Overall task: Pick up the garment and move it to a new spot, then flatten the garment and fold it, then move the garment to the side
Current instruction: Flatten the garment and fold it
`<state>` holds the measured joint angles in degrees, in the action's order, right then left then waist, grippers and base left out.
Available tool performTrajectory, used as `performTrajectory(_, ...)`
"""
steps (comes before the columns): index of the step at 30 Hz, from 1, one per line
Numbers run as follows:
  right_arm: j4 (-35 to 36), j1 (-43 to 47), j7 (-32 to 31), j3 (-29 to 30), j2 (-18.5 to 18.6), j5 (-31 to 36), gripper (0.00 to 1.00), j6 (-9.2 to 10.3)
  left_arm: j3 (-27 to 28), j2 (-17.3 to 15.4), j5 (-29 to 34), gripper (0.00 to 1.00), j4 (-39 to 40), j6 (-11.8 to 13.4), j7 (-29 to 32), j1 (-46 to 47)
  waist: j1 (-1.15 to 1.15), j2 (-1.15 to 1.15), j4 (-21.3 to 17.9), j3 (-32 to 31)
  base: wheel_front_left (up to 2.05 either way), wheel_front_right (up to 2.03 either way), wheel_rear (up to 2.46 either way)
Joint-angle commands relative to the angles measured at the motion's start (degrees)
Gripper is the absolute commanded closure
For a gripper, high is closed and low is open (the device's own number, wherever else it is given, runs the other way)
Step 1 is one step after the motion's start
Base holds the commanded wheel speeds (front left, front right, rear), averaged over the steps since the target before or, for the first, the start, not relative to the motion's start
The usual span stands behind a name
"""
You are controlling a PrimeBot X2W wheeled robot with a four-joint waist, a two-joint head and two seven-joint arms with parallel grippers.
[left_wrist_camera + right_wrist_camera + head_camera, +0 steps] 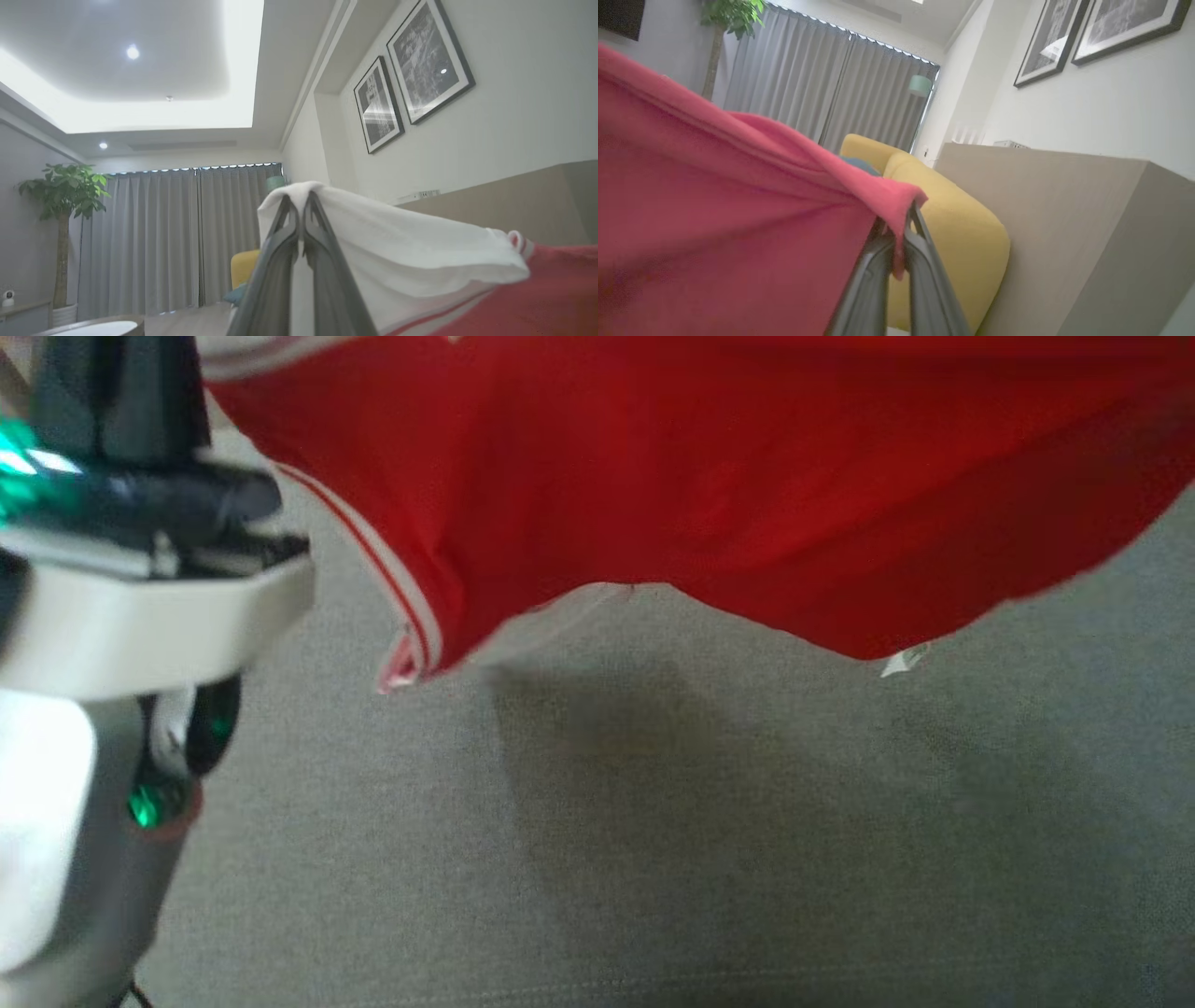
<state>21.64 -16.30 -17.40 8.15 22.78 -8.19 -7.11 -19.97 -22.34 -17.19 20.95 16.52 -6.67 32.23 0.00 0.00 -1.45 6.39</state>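
Aloft — garment (747, 476) in both closed jaws

Free gap between garment (747, 476) and surface (653, 859)

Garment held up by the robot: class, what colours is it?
Red with white striped edging; the garment shows best in the head view.

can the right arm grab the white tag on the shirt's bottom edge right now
Probably not: its fingers are shut on the red garment, holding it up. The white tag hangs clear, but the arm would have to let go first.
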Motion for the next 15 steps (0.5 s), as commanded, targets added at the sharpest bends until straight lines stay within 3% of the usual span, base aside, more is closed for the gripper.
performTrajectory(1,2.54,-3.45,-2.97,-0.73,3.23,-2.18,1.0,-0.37,2.84,-2.42,0.64,1.0,2.17,-0.7,1.6,5.59,0.0,0.0,-0.3,-1.76,0.0,0.0,0.0)
performTrajectory(8,3.25,-8.81,-8.81,-0.49,7.0,-6.16,1.0,-0.37,1.0,-1.59,-0.2,1.0,-0.14,-2.74,4.68,11.86,0.0,0.0,-0.34,-2.65,0.0,0.0,0.0)
performTrajectory(15,-3.09,-14.81,-9.69,-1.94,7.48,-10.97,1.0,-0.37,-1.54,1.69,-2.65,1.0,-10.51,-5.97,4.94,19.18,0.0,0.0,-0.58,0.61,0.0,0.0,0.0)
